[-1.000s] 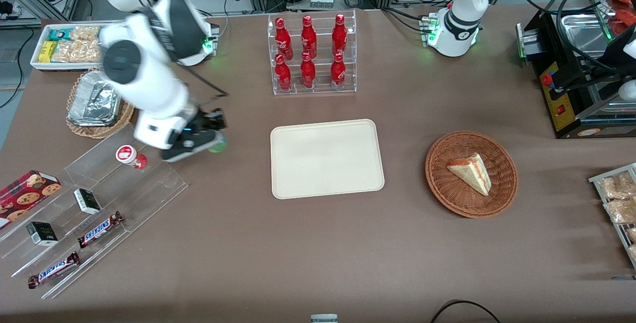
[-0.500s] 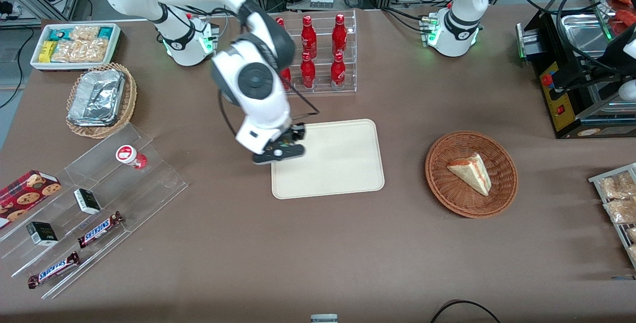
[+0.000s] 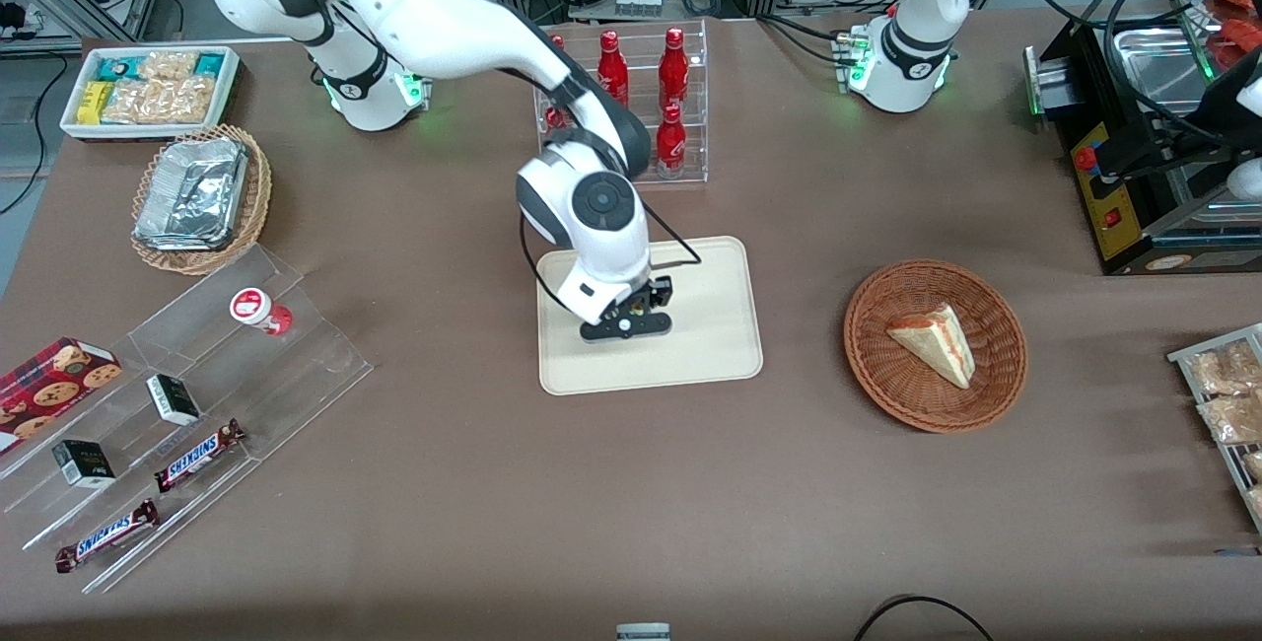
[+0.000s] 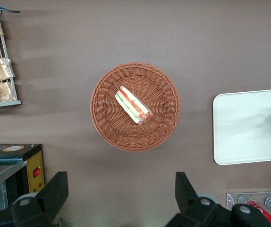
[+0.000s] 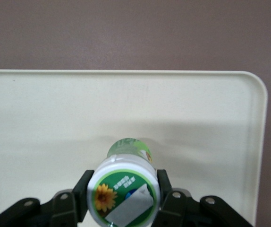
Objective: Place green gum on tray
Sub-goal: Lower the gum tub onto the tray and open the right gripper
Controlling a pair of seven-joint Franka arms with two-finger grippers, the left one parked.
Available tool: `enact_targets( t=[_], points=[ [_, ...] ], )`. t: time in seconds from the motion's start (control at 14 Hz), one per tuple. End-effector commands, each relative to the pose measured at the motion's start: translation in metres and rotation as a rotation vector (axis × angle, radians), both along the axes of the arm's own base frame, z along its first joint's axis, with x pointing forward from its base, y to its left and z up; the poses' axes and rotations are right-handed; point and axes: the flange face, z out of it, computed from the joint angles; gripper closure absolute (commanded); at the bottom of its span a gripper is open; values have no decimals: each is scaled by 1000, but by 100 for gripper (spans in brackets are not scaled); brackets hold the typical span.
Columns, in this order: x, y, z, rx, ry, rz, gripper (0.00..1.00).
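Right wrist view shows the gripper (image 5: 124, 198) over the tray (image 5: 41, 118), jaws clamping the gum (image 5: 124, 191) at its lid; light, rigid, likely slippery plastic

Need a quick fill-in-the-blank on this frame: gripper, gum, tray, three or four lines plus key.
1. The gripper is shut on the green ____.
2. The gripper hangs above the cream ____.
3. The lid of the green gum bears a yellow ____.
4. The wicker basket toward the parked arm's end holds a ____.

Missing words: gum; tray; flower; sandwich
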Motion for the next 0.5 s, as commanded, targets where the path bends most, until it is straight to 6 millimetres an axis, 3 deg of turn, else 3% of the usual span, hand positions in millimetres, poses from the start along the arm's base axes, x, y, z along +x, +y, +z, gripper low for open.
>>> enact_targets(
  t=[0.0,0.43],
  points=[
    [6,12,2,12,-13,-18,100],
    [-14,26,-7,1,0,10,100]
  ],
)
